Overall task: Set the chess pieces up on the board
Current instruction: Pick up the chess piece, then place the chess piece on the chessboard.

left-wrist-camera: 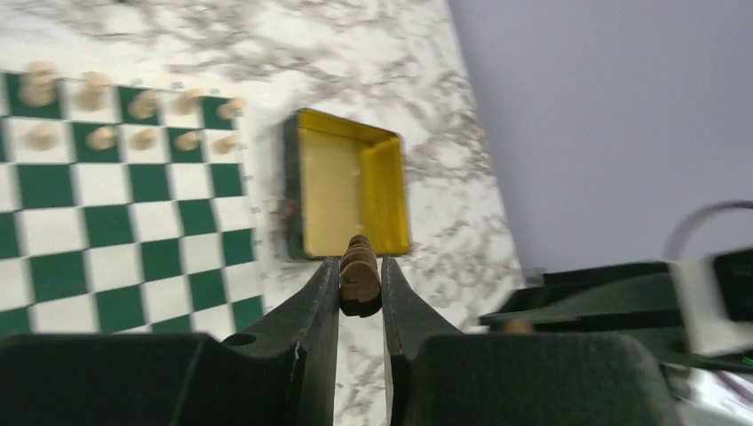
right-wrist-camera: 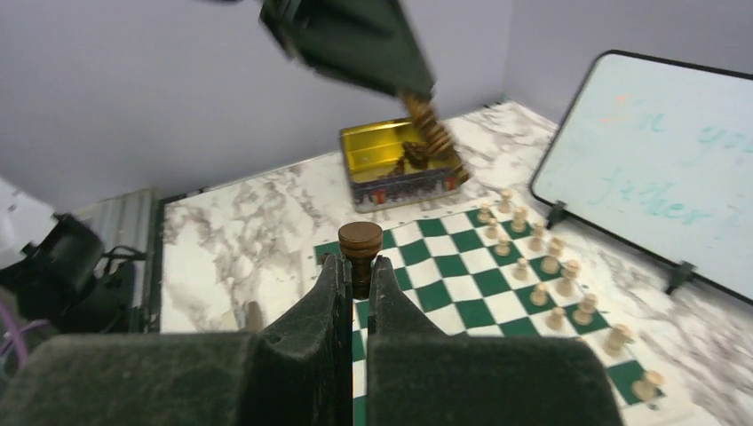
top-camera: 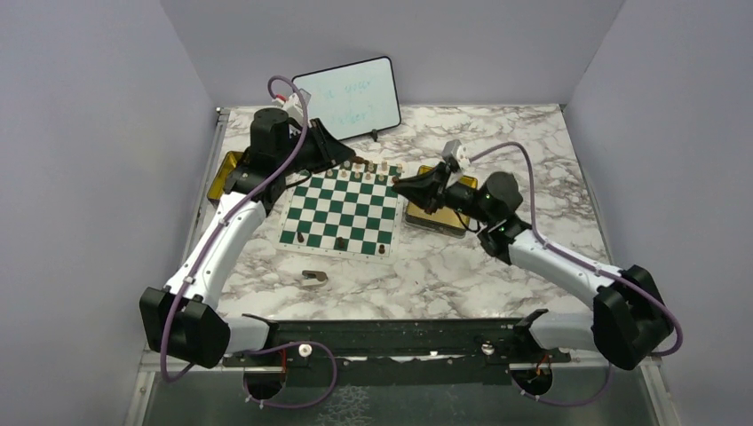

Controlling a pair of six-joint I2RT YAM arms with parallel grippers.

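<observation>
At the far left corner of the board (top-camera: 333, 211), the left pincer (left-wrist-camera: 358, 264) hung above the counter (top-camera: 462, 266). Its two fingers pinched a ridged dark piece (left-wrist-camera: 360, 284) that stuck out past the tips. Seen from the right wrist, this piece dangled, blurred, in front of the left gold tin (top-camera: 224, 173), which lay just left of the board and held more dark figures.

Over on the right side, the right pincer (right-wrist-camera: 356, 268) reached in to the board's right edge near the far corner. Its fingers were pressed together on the stem of a flat-topped dark piece (right-wrist-camera: 360, 237), which stood upright with its round cap above the fingertips. The right gold tin (top-camera: 435, 219) lay just beside the board's right edge, partly under that arm.

On the board, the light pieces (top-camera: 368, 169) stood in two rows along the far side. A few placed dark pieces (top-camera: 342, 241) stood well apart along the near side. Both held pieces were off the squares and in the air.

A whiteboard (top-camera: 346, 98) leaned at the far edge of the counter, and a brownish scrap (top-camera: 313, 278) lay on the marble near the board's near edge.
</observation>
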